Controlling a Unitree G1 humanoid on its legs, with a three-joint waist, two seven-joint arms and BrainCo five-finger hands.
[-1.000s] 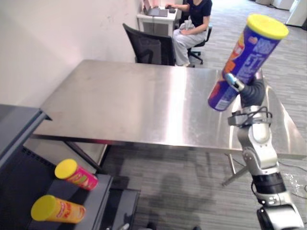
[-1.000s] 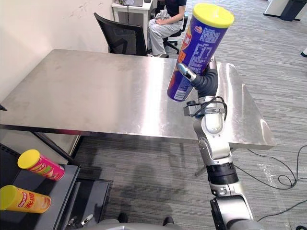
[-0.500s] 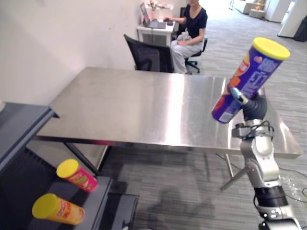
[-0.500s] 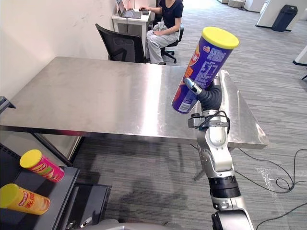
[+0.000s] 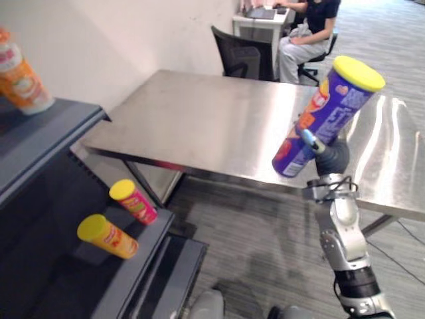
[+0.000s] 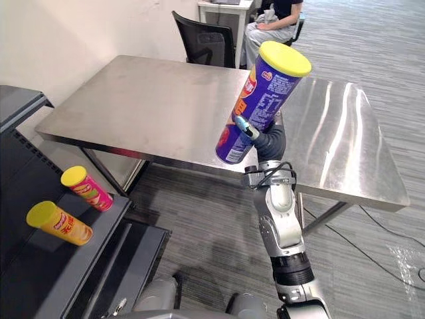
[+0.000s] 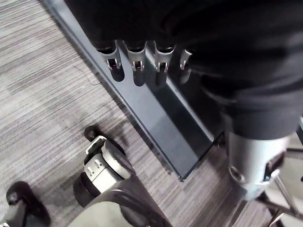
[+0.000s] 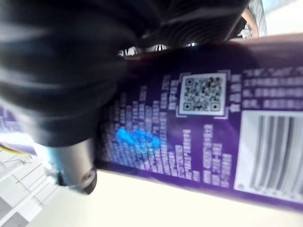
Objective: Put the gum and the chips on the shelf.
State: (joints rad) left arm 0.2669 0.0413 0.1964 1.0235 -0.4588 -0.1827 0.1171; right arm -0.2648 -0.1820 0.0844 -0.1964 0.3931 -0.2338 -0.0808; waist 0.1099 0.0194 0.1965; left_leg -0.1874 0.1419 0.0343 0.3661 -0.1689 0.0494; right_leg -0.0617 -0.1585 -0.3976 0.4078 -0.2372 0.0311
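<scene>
Change noted: the whole view has swung toward the shelf (image 5: pixel 53 139) at left. The camera has turned; the things themselves have not shifted.

- **Shelf, upper board:** now in sight, carrying an orange container (image 5: pixel 20 76). Whether that is the gum cannot be told.
- **Shelf, lower board:** a yellow-lidded can (image 5: pixel 109 237) and a pink can (image 5: pixel 135 201) stand upright, apart, as before.
- **Left hand (image 7: pixel 138 71):** hangs over the floor with straight fingers, holding nothing.
- **Desk (image 5: pixel 199 119):** carries nothing in view.
- **Right hand (image 5: pixel 330 158):** stays curled round the lower part of the purple chips can (image 5: pixel 329 116). The can is tilted, lid up, above the desk's near edge. Grip and tilt are unchanged.

Judgement: the turn toward the shelf is under way. The can remains well apart from it, and placing is not yet begun.
</scene>
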